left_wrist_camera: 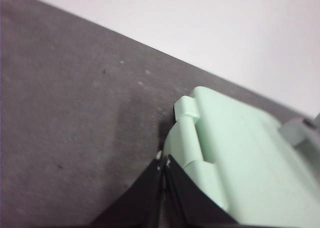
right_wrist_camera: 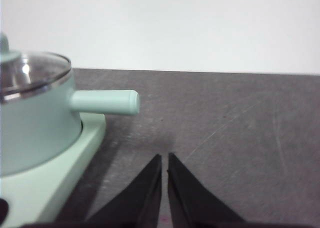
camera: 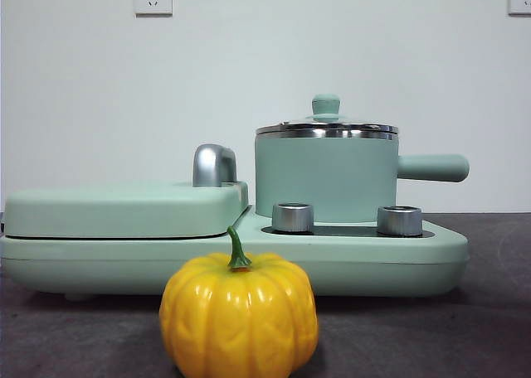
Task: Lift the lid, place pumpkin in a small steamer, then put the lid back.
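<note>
On the small steamer (camera: 322, 177) the lid (camera: 327, 128) sits closed, pumpkin (camera: 239, 315) on table in front, right gripper (right_wrist_camera: 164, 159) and left gripper (left_wrist_camera: 163, 162) both pressed together; smooth small knob may slip.

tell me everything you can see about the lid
The lid is a round, clear glass dome with a shiny steel rim and a small mint-green knob on top. It sits closed and level on the steamer, its rim resting on the pot's steel rim. The right wrist view shows light glinting off the glass. Neither gripper touches it.
</note>
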Action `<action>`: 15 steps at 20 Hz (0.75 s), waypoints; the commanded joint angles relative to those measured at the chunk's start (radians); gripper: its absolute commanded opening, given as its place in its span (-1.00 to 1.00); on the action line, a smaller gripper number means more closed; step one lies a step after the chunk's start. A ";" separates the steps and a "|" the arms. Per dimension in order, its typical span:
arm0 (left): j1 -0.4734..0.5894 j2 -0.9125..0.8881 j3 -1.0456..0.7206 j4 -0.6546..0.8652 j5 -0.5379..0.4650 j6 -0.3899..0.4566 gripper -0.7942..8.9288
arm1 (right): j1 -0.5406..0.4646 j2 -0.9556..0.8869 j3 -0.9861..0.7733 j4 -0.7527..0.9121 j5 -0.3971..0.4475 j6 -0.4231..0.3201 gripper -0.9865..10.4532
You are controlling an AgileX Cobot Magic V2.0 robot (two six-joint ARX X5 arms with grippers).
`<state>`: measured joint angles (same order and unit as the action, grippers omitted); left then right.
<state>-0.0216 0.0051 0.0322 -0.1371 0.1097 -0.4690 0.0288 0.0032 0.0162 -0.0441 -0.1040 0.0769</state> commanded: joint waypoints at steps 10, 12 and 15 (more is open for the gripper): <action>0.002 -0.002 -0.018 0.219 0.002 -0.179 -0.82 | 0.002 0.000 -0.002 0.141 0.003 0.205 -0.80; 0.002 -0.002 -0.010 0.298 0.002 -0.158 -0.82 | 0.002 0.000 -0.001 0.204 0.001 0.205 -0.80; 0.002 -0.002 0.030 0.313 0.002 -0.137 -0.82 | 0.002 0.000 0.010 0.262 0.000 0.205 -0.80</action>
<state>-0.0216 0.0051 0.0452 0.1665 0.1093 -0.6334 0.0288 0.0032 0.0174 0.2066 -0.1040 0.2676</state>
